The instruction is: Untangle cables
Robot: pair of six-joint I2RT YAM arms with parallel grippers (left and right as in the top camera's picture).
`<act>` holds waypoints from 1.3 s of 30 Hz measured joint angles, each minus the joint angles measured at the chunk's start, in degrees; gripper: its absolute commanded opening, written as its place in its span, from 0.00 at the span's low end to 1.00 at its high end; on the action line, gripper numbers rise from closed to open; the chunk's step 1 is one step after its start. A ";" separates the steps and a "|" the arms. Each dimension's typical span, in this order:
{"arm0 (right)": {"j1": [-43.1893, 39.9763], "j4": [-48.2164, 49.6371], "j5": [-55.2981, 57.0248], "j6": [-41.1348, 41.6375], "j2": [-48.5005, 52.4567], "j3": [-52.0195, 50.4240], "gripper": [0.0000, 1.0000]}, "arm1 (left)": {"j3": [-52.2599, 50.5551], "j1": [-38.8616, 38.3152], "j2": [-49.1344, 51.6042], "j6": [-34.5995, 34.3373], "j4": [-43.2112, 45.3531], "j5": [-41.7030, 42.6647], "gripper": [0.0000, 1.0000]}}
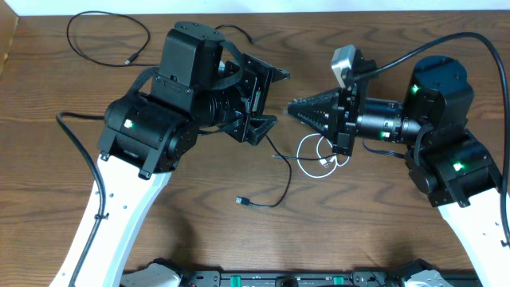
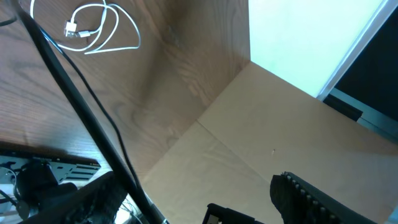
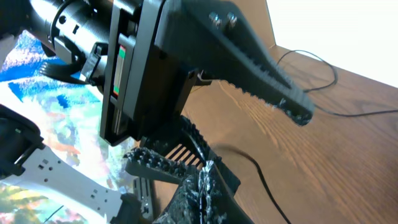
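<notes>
Left hand (image 1: pixel 279 97) gapes wide, right hand (image 1: pixel 293 108) pinched closed. Both are raised and seemingly empty, likely because the cables already lie apart. Thin black cable (image 1: pixel 242 201) nearest, coiled white cable (image 1: pixel 322 162) just beside, second black cable (image 1: pixel 130 60) far-left on brown wood surface (image 1: pixel 382 231).

Dark wood-grain table (image 1: pixel 199 239), tan surface (image 2: pixel 249 143) beyond

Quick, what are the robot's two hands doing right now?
Left gripper: open.
Right gripper: shut; whether it pinches anything cannot be told.
</notes>
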 measured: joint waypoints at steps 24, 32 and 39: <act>0.00 -16.33 18.47 3.45 0.13 0.04 0.47 | 0.02 0.76 0.00 7.67 -14.34 -22.38 0.72; 0.04 -21.44 22.40 3.72 3.54 0.04 0.77 | -1.27 0.85 0.00 14.58 -24.72 -41.77 0.72; 0.04 -22.71 22.91 4.55 9.29 0.04 0.83 | -5.35 0.83 5.20 29.31 -24.79 -46.16 0.73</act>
